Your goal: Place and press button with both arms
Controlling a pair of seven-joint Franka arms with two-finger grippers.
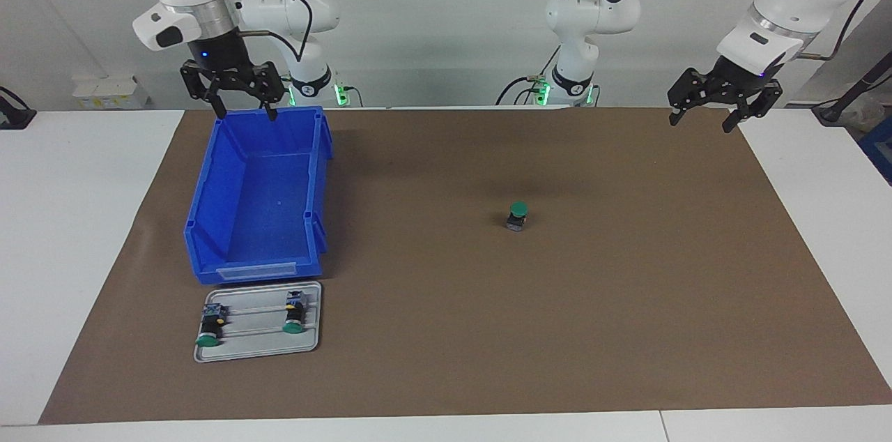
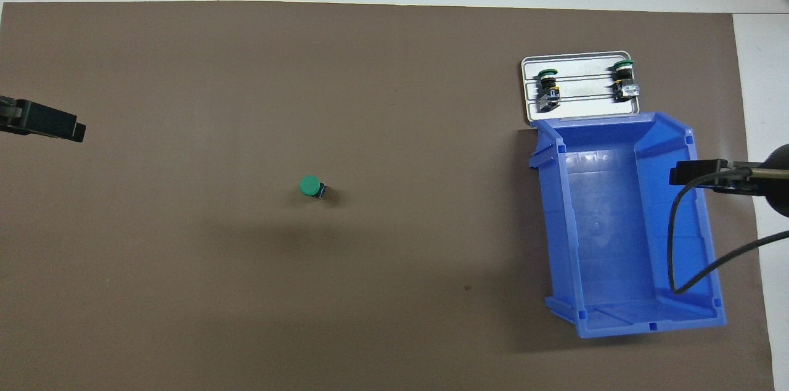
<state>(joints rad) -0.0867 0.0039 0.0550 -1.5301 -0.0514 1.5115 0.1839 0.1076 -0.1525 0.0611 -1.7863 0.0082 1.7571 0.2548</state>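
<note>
Nearest the camera spreads the brown mat, and at its 9 o'clock side stands the empty blue bin. Just at the bin's front lies a grey tray with two spare buttons lying on their sides. One green-capped button stands upright near the mat's centre, so placing seems done; pressing is, I judge, left. Right gripper hangs over the bin's rim, fingers wide. Left gripper hovers at 2 o'clock, also wide, empty.

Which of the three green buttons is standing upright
The lone button out on the brown mat, cap up. The other two buttons lie on their sides on the metal tray.
</note>
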